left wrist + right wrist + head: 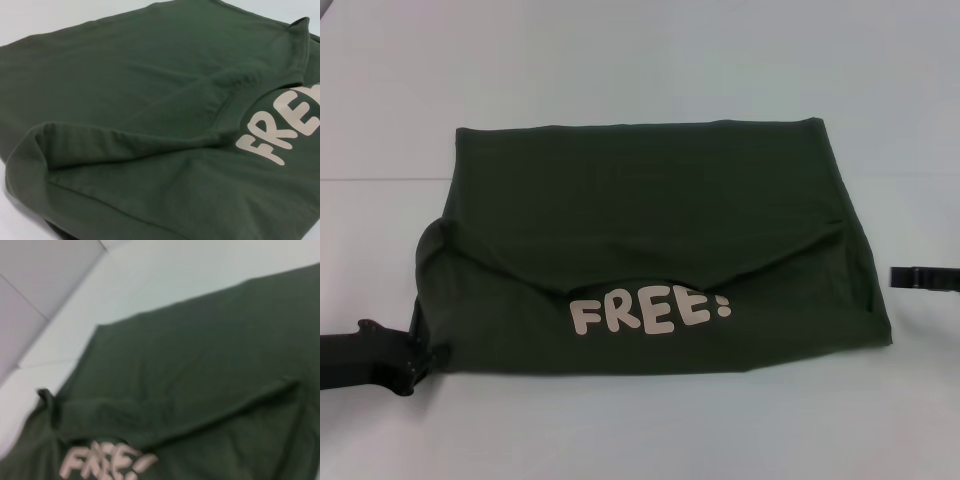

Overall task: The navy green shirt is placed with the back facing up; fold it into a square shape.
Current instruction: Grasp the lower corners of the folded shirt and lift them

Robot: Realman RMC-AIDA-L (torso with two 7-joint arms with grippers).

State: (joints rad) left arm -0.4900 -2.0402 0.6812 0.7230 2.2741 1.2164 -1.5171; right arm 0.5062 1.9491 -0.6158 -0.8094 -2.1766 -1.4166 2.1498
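The navy green shirt (650, 220) lies on the white table, folded into a wide rectangle. Its sides are turned in over the back, and a near flap shows the white "FREE!" lettering (648, 313). My left gripper (420, 360) sits at the shirt's near left corner, touching the cloth edge. My right gripper (923, 278) is off to the right, apart from the shirt's right edge. The left wrist view shows the shirt (150, 125) close up, with a raised fold and part of the lettering (285, 130). In the right wrist view the shirt (210, 370) is seen from farther off.
The white table (620, 70) extends beyond the shirt on all sides. A faint seam (380, 180) crosses it behind the shirt's left part.
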